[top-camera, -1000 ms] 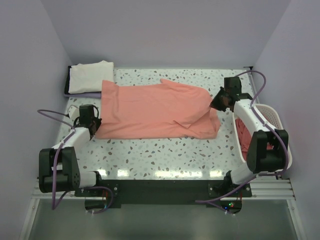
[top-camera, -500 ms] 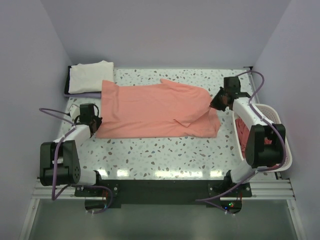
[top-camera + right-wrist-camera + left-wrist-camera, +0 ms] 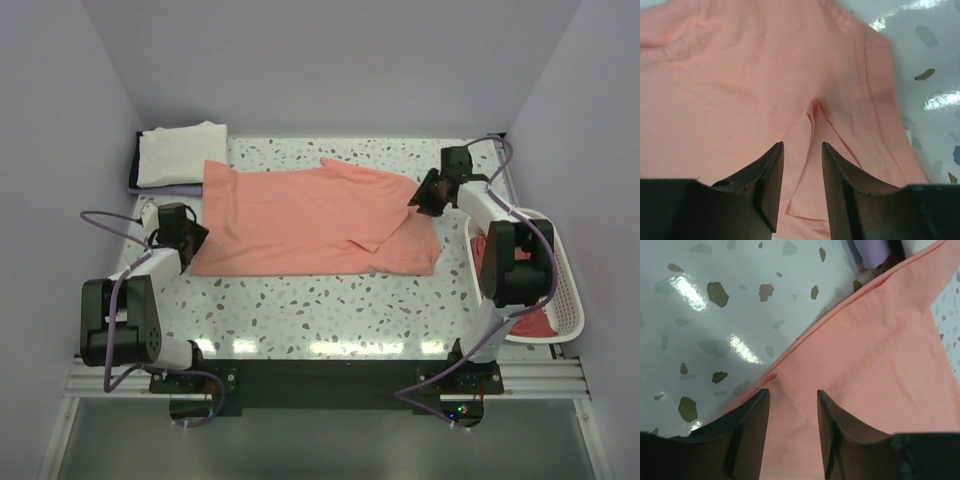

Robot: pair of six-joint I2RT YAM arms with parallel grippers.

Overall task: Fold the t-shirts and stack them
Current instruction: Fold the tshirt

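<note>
**On the table: salmon t-shirt part-folded, both pincers spread**

At the near edge of the table the two arm bases are bolted. Each arm reaches to one end of the salmon t-shirt.

1. Left pincer: positioned at the shirt's near-left corner. Its fingers are spread, with the tips over the hem where cloth meets bare table. It pinches no cloth.
2. Right pincer: positioned at the shirt's far-right end. Its fingers are spread, with the tips over a small pucker beside a stitched seam. It grips nothing.

Step in hand (judgement): the shirt lies flat at the middle of the table, long side running left to right. A flap is turned over its right part. A lengthwise fold appears laid; the cross fold is not yet done.

Next move (judgement): each pincer needs a fresh pinch at an edge. The pinch must be deep enough to take every layer, since soft cotton lets a shallow pinch lift the top layer alone.

At the right edge, a white lattice basket holds darker pink-red t-shirts, still unfolded. At the far-left corner, a cream-white t-shirt lies folded, against the salmon shirt's far corner.

Surface: glossy pale terrazzo with grey-brown flecks and lamp glare. Room: plain pale lilac walls on three sides.
</note>
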